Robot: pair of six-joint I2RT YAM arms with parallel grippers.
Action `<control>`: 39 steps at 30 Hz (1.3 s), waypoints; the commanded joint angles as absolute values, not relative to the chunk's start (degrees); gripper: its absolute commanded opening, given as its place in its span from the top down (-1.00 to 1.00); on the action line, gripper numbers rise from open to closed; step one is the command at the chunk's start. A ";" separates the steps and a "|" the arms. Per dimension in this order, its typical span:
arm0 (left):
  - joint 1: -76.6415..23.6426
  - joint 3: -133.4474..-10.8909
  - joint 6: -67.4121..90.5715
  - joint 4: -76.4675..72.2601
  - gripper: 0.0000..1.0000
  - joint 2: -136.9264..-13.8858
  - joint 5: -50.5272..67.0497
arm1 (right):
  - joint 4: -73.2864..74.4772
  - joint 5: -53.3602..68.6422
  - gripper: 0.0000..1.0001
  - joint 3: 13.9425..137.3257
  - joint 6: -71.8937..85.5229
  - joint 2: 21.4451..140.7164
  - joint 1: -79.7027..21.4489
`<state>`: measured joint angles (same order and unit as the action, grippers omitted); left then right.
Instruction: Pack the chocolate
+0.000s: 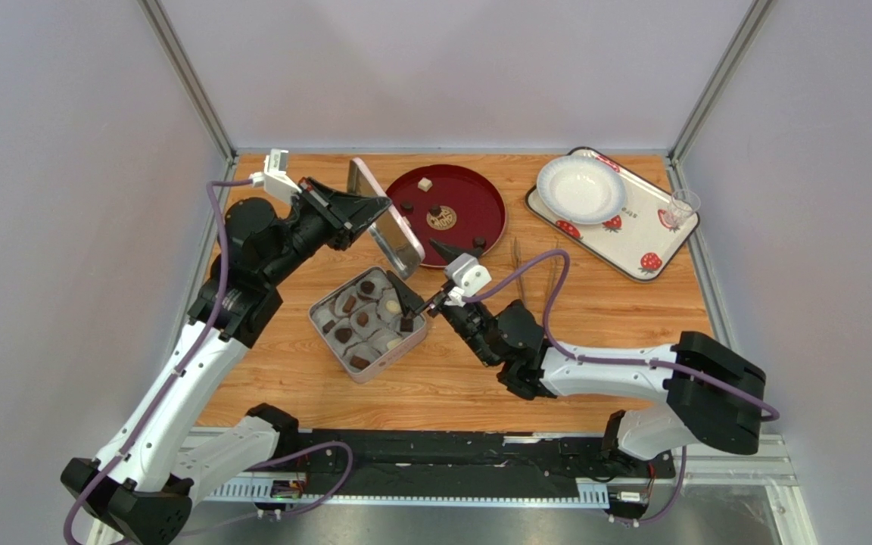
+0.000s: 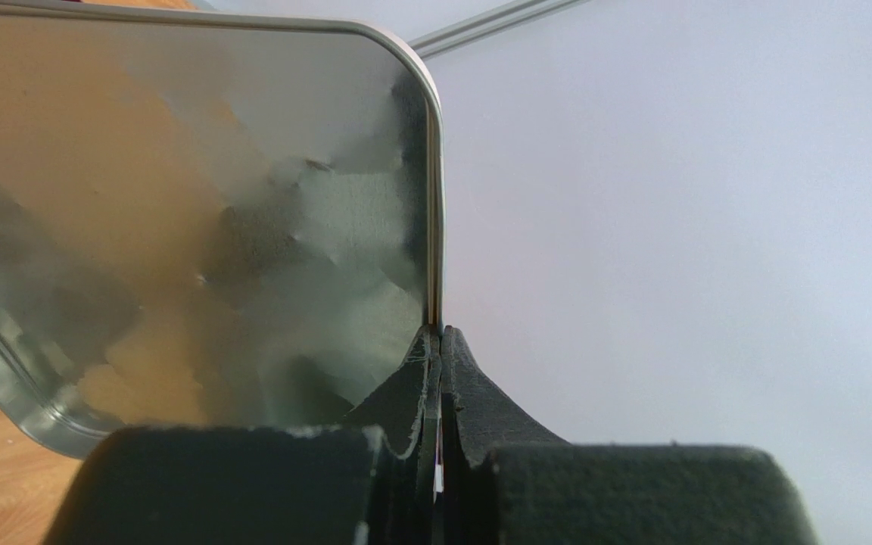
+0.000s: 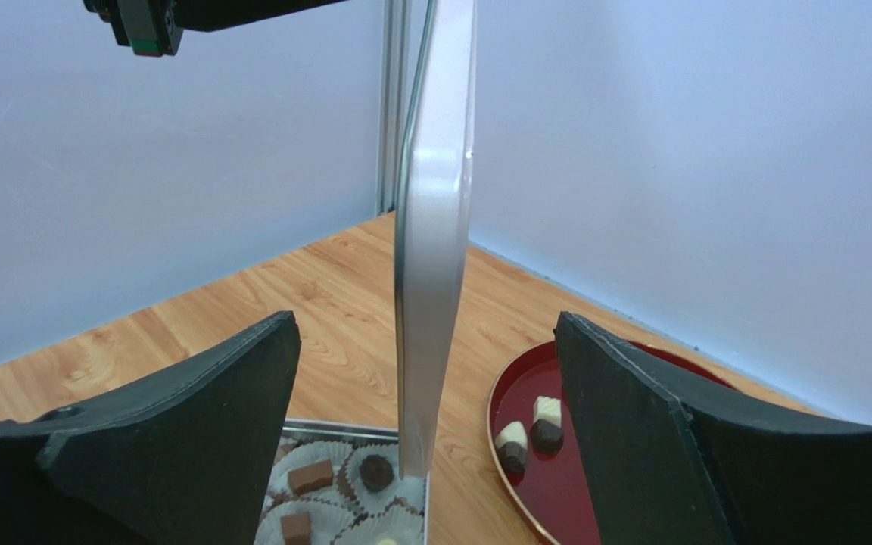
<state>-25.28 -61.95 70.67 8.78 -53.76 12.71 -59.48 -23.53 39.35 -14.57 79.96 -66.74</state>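
Pale walls close in the wood-grain table [image 1: 588,341] you are working on. Your left gripper [image 1: 375,210] is clamped on one edge of a shiny metal lid [image 2: 236,227], its fingers [image 2: 469,386] pressed flat either side of the rim, and the lid stands up on edge between the tin [image 1: 389,358] and the red plate [image 1: 469,204]. Your right gripper [image 1: 425,276] is spread wide and grips nothing, one finger over the tin, the other towards the plate. Most of the chocolate [image 1: 352,304] sits in white paper cups [image 3: 375,500] inside the tin; a few pieces are on the red plate. Far right, a strawberry-printed tray [image 1: 634,244] carries a white plate [image 1: 579,187] and a clear cup [image 1: 683,207]. A small dark mark on the tray's far edge is too small to read.
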 commanded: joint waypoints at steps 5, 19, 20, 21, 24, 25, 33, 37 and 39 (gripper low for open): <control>-26.37 -60.38 74.09 2.72 1.00 -51.24 13.01 | -69.87 -27.42 -0.49 43.33 -18.81 84.20 -67.15; -26.37 -63.45 65.05 16.59 0.24 -48.08 10.03 | -62.33 -27.33 0.87 43.33 -24.95 79.90 -67.24; -26.37 -63.98 62.86 18.35 0.12 -47.90 9.50 | -61.79 -27.33 0.89 43.24 -25.66 79.72 -67.32; -26.37 -64.59 61.71 21.50 -0.09 -47.64 9.14 | -60.66 -27.33 0.90 43.16 -26.27 79.54 -67.32; -26.37 -66.62 58.10 27.48 -0.39 -46.67 7.21 | -59.77 -28.74 0.95 42.89 -29.44 79.01 -67.76; -26.37 -67.49 56.96 28.90 -0.46 -46.50 6.16 | -59.68 -29.09 0.97 42.72 -30.49 78.93 -68.02; -26.37 -68.03 56.34 35.33 -0.59 -45.97 5.80 | -60.99 -34.80 1.00 43.24 -42.78 81.73 -71.10; -26.37 -67.77 56.95 35.24 -0.60 -46.40 6.33 | -64.07 -37.87 1.00 44.29 -48.50 84.55 -72.86; -26.37 -67.41 57.22 35.33 -0.60 -46.93 6.59 | -65.03 -39.46 1.00 45.52 -51.83 86.65 -73.91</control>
<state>-26.17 -66.39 57.95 34.48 -46.26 5.96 -58.65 -35.18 41.85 -42.94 83.79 -72.03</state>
